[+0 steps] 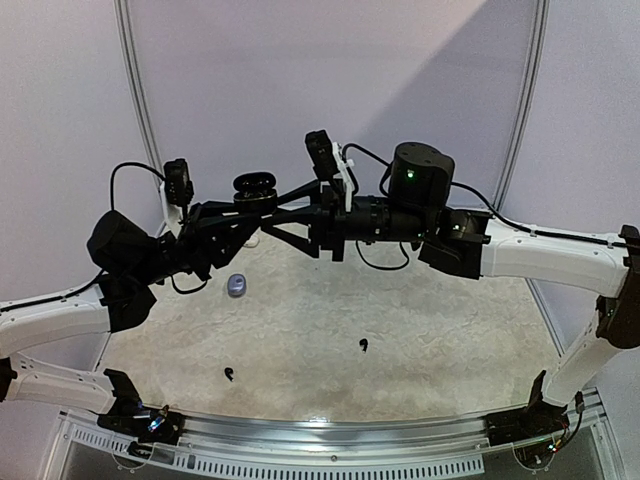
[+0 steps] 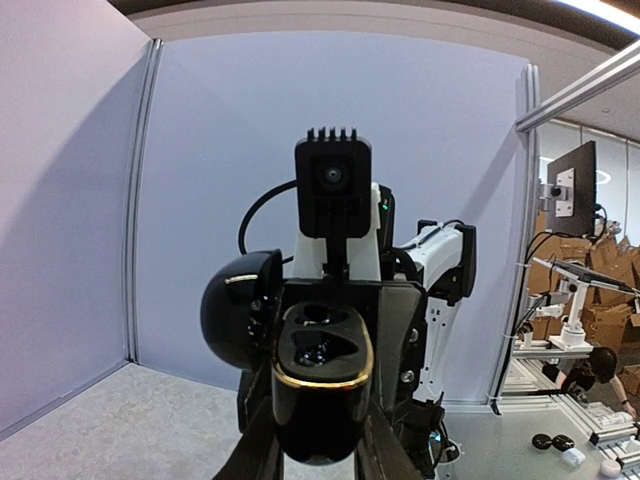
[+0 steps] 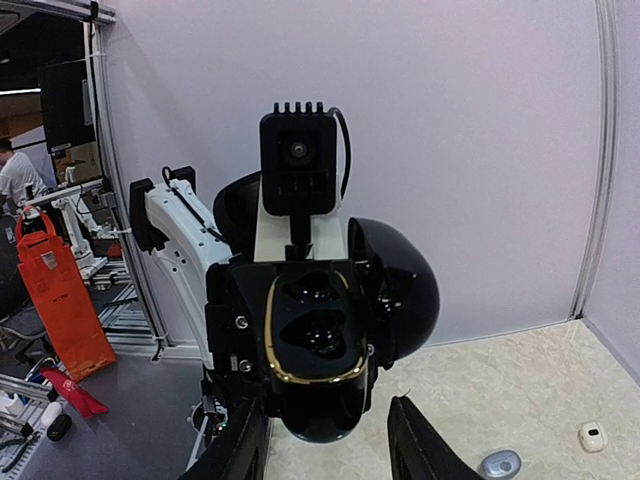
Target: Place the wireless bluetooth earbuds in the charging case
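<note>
Pale lilac wall panels behind a speckled beige table [image 1: 420, 300]. Both arms up above mid-table, grippers nose to nose.

Left gripper [image 2: 320, 445]: clamped narrow on the lower body of the black case [image 2: 322, 360], high over the table, mouth turned toward the right wrist camera.

Case: lid [image 2: 238, 310] hinged open to one side, gold rim round two wells. Something glinting in one well, too dim to identify.

Right gripper [image 3: 325, 445]: fingers parted, flanking the base of the case with a clear gap on one side, gripping nothing.

Earbuds: one black earbud [image 1: 363, 346] loose on the table right of centre, another black earbud [image 1: 230, 375] to the left, well apart, both toward the near edge and below the case.

Also on the table: grey oval object [image 1: 236, 285] beneath the left arm, and a small white object [image 3: 593, 436] near it.
</note>
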Robot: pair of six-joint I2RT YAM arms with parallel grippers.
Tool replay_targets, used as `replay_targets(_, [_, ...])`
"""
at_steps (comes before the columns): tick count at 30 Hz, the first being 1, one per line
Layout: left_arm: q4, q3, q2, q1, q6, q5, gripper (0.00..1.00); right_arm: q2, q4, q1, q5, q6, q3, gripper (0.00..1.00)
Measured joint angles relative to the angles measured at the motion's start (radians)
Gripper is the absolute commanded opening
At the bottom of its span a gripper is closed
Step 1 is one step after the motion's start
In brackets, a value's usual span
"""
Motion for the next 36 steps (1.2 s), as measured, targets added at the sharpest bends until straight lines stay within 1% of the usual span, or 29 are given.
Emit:
replay_targets(4, [-0.004,0.0,0.0,0.0,0.0,0.0,0.0,0.0,0.001,0.003,0.0,-0.001,0.0,0.46])
replay_targets(9, [-0.007,0.0,0.0,0.0,0.0,-0.003,0.0,-0.001,0.001,0.003,0.0,-0.009,0.0,0.42])
replay_targets(12, [-0.008,0.0,0.0,0.0,0.0,-0.003,0.0,-0.002,0.001,0.003,0.0,-0.018,0.0,0.42])
replay_targets(17, [-0.018,0.0,-0.002,0.0,0.0,-0.003,0.0,-0.008,0.018,0.003,0.002,-0.024,-0.001,0.47])
replay_targets(20, [-0.024,0.0,-0.002,0.0,0.0,-0.003,0.0,-0.014,0.025,0.003,0.006,-0.028,-0.002,0.46])
replay_targets(23, [-0.025,0.0,-0.002,0.0,0.0,-0.003,0.0,-0.018,0.03,0.003,0.007,-0.032,-0.002,0.42])
replay_targets(27, [-0.025,0.0,-0.002,0.0,0.0,-0.003,0.0,-0.019,0.03,0.003,0.007,-0.032,-0.002,0.4])
replay_targets(33, [-0.025,0.0,-0.002,-0.006,0.004,-0.003,0.0,-0.019,0.026,0.004,0.008,-0.03,-0.002,0.29])
replay_targets(36, [-0.024,0.0,-0.002,-0.008,0.005,-0.003,0.0,-0.019,0.019,0.003,0.008,-0.028,-0.002,0.25])
